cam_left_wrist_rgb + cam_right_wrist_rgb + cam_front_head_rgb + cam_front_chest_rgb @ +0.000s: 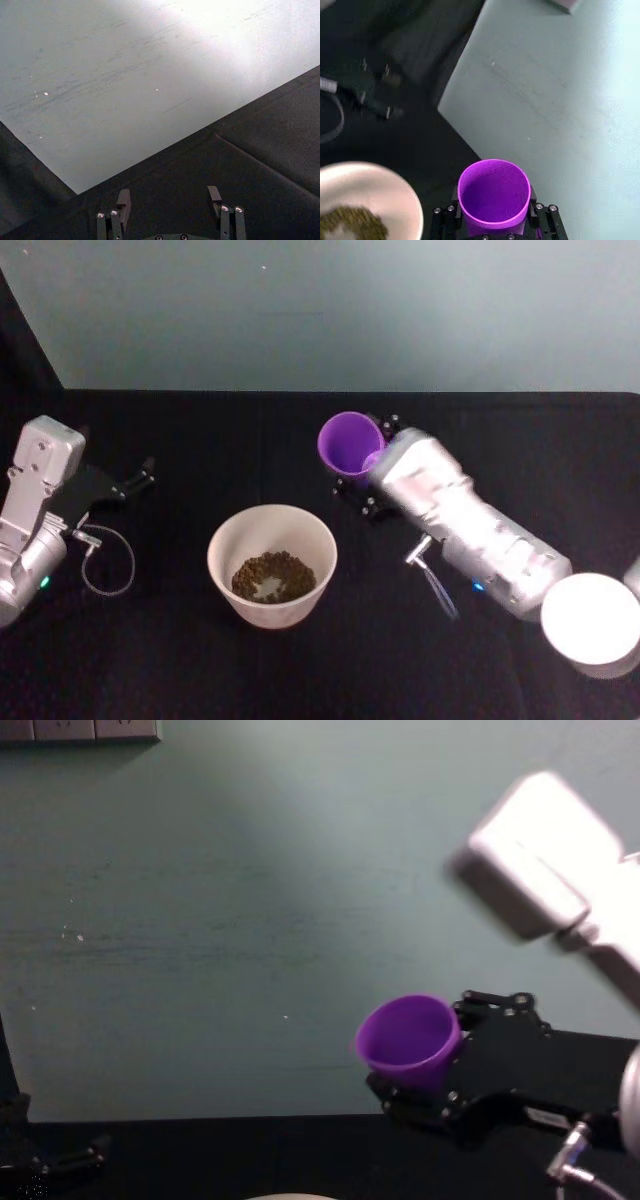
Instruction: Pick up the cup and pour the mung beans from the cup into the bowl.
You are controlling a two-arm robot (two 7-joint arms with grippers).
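Cup [349,443] sits clamped between the right gripper's [372,468] fingers [543,216], held above the counter [480,440] beyond and a little right of the bowl [272,562]; in the chest view it tilts with its mouth toward the robot's left, and the right wrist view shows its inside bare. Behind everything a pale grey-green wall [330,310] runs the whole width, meeting the counter's far edge in a straight line; a strip of outlets [80,730] shows high on it in the chest view. The counter is covered in black cloth, with broad open room between the wall line and the bowl, and more at the middle between the two arms. The right arm [465,525] reaches in slantwise from the near right side. The bowl stands upright near the counter's middle, apart from the cup, with a heap of mung beans [273,576] at its bottom. The round white shape near the right edge is part of the arm. The left gripper [135,480] rests at the far left, well apart from the bowl, its fingers [123,202] spread and holding nothing above bare cloth.
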